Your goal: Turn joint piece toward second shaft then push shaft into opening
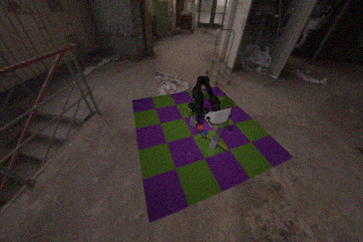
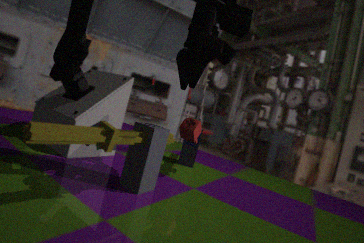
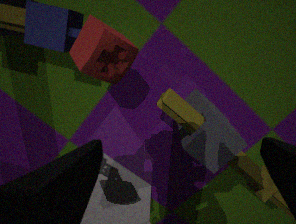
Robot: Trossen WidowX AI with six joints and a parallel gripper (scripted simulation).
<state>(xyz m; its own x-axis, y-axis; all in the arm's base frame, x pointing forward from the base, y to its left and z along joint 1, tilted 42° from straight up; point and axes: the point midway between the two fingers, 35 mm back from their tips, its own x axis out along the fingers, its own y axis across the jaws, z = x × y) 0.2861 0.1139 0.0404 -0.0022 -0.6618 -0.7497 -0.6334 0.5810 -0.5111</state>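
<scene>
The red joint piece (image 1: 200, 126) (image 2: 191, 130) (image 3: 91, 44) sits beside the blue part (image 1: 203, 132) (image 3: 46, 25) of the first shaft. In the wrist view its dark opening faces lower right, toward the yellow second shaft's tip (image 3: 181, 109); I cannot tell whether it points exactly along that shaft. A gap separates them. The second shaft (image 2: 70, 134) passes through a grey block (image 1: 213, 142) (image 2: 142, 159) (image 3: 215, 135) and has a collar (image 2: 106, 136) outside it. My gripper (image 2: 189, 88) (image 3: 181, 146) is open and empty, above the joint piece and shaft tip, touching neither.
A pale wedge-shaped box (image 1: 218, 117) (image 2: 105, 114) (image 3: 120, 207) stands near the second shaft and grey block. The black arm (image 2: 72, 64) stands on it. A purple and green checkered mat (image 1: 201, 182) (image 2: 260, 196) (image 3: 227, 42) lies under everything.
</scene>
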